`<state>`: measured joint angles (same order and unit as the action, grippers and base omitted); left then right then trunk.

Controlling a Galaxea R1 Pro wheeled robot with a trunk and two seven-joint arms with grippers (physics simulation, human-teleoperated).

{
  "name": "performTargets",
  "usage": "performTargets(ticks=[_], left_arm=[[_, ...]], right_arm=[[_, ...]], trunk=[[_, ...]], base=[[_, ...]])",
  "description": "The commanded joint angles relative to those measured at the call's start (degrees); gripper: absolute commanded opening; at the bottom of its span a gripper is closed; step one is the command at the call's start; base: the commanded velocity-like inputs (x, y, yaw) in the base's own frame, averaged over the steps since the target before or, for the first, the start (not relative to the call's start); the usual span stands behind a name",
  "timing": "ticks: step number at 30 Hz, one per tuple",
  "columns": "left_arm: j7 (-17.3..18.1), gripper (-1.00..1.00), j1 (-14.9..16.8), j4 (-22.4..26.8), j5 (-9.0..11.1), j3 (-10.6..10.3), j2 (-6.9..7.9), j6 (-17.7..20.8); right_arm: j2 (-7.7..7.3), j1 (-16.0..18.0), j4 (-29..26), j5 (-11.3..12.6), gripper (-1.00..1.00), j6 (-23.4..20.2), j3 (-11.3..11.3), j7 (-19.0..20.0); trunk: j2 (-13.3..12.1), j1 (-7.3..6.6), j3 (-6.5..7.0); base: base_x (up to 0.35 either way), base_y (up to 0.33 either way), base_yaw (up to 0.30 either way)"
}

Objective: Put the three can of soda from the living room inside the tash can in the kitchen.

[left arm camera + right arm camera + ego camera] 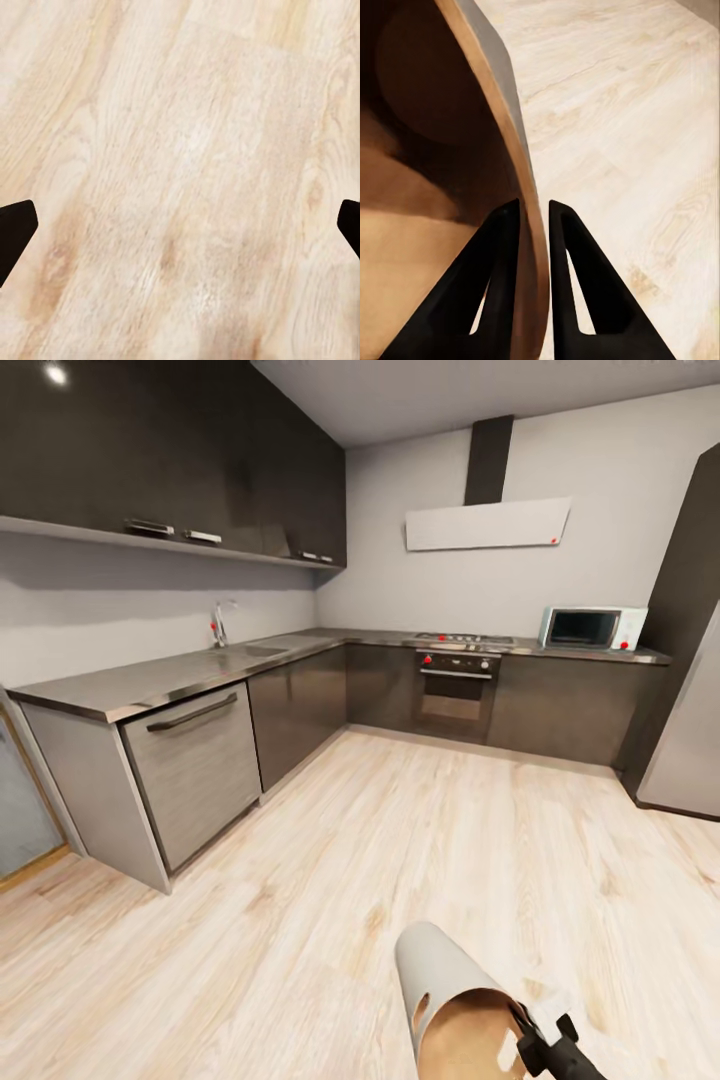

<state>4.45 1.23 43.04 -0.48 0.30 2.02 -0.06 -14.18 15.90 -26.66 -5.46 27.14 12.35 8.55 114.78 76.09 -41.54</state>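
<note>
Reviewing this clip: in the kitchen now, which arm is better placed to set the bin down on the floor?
Right. Its gripper already has its jaws pinched on the trash can rim, one inside, one outside. The left gripper is open over the bare wood floor, holding nothing.

Three cameras, one kitchen, pale wood floor (420, 860) common to all.

Head view: high up, facing forward and down across the corner bench (200, 672) toward oven (456, 695) and microwave (592, 628), far from them. Left wrist view: aimed straight down, close over bare planks. Right wrist view: looking along the right pincer (534, 225), tight against the tash can (502, 97) rim, also seen low in the head view.
</note>
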Motion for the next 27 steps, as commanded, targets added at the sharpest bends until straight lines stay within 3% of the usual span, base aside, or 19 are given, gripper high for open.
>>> performTargets(ticks=[1,7,13,21,22,27], left_arm=[[0.04,1.00,0.00,-0.06,0.00,-0.01,0.00,-0.01],[0.17,1.00,0.00,-0.38,-0.05,-0.03,0.11,-0.74],[0.15,1.00,0.00,-0.51,0.00,-0.04,0.14,-1.21],[0.00,1.00,0.00,-0.58,-0.04,-0.04,0.13,-1.34],[-0.03,1.00,0.02,-0.58,-0.04,-0.04,0.15,-1.35],[-0.12,1.00,0.06,-0.59,-0.08,-0.04,0.13,-1.35]], right_arm=[[-0.21,-0.45,0.28,-0.01,-1.00,1.37,-0.10,1.39],[-1.78,-1.45,1.78,0.32,-1.00,4.80,-0.44,6.81],[-2.28,-1.55,2.73,0.59,-1.00,6.57,-0.60,7.38],[-1.87,-1.58,2.95,0.75,-1.00,7.18,-4.96,7.47],[-1.78,-1.58,2.90,0.75,-1.00,7.13,-6.27,7.42],[-1.67,-1.56,2.85,0.80,-1.00,6.93,-7.41,7.27]], trunk=[[-0.42,-0.23,0.19],[-2.82,-1.54,1.26],[-5.23,-2.86,2.34],[-8.44,-4.62,3.78],[-8.84,-4.84,3.96],[-10.84,-5.94,4.85]], base=[[0.000,0.000,0.000],[0.000,0.000,0.000],[0.000,0.000,0.000],[0.000,0.000,0.000],[0.000,0.000,0.000],[0.000,0.000,0.000]])
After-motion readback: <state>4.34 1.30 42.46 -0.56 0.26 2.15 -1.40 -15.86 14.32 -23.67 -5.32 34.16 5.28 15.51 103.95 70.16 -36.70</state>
